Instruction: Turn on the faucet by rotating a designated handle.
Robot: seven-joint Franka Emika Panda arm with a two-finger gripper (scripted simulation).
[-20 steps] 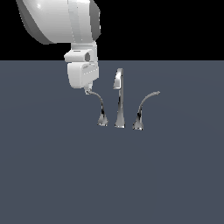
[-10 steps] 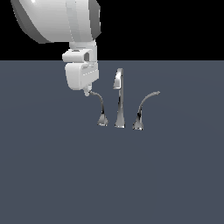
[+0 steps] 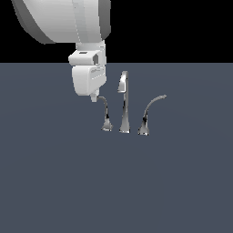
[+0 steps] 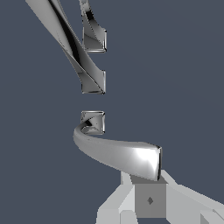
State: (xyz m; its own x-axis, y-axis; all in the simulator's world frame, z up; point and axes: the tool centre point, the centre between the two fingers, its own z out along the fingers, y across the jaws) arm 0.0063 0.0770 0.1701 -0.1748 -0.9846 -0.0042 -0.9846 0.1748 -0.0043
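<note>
The faucet stands on the desk, its handle at 9 o'clock of the spout. The hand sits at the handle's thin tip; whether it is released or clenched I cannot tell. Reaching looks done; judging by this, the rotating is left.

The white arm's upper bulk ran off the exterior view's top edge. Its pale grey gripper hid the slim chrome lever's tip there, jaw state unreadable.

Faucet and handle — mirror-bright chrome, smooth. Gripper casing matt white plastic — tabletop flat matt slate.
</note>
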